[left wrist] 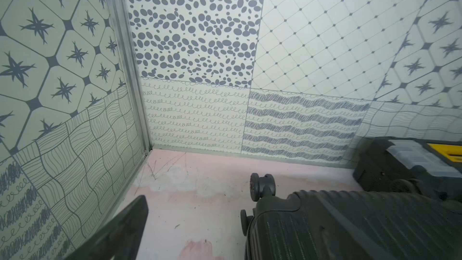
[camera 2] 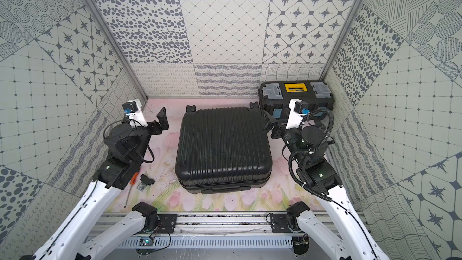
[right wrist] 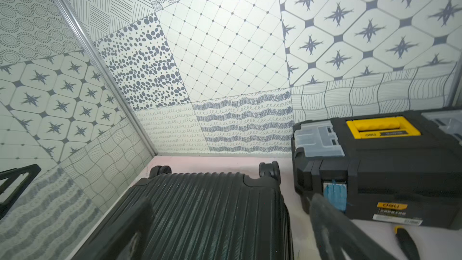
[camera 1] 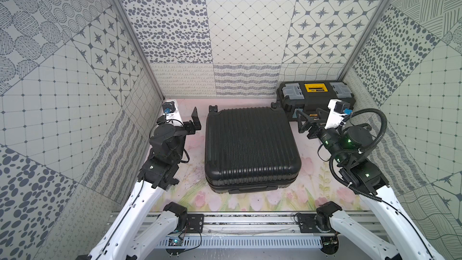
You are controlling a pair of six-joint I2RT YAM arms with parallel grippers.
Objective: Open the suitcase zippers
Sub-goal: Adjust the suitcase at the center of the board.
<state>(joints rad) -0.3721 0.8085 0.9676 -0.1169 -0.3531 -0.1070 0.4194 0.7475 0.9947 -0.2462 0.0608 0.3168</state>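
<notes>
Left gripper [camera 1: 196,120]: beside the suitcase's far left corner, clear of it, jaws wide apart, nothing held. An orange-handled screwdriver [camera 2: 133,178] and a small black part [camera 2: 147,179] lie on the floral table [camera 1: 250,203] by the left arm, visible in a top view.

Suitcase [camera 1: 251,146]: mid-table, lying flat, ribbed shell up, wheels toward the back wall, shells closed.

Zippers [camera 1: 252,186]: the track runs along the side seam on the near edge and looks shut. Pulls too small to pick out.

Right gripper [camera 1: 312,119]: beside the suitcase's far right corner, not touching, jaws wide apart, empty.

Toolbox [camera 1: 315,98]: back right corner, just behind the right gripper.
</notes>
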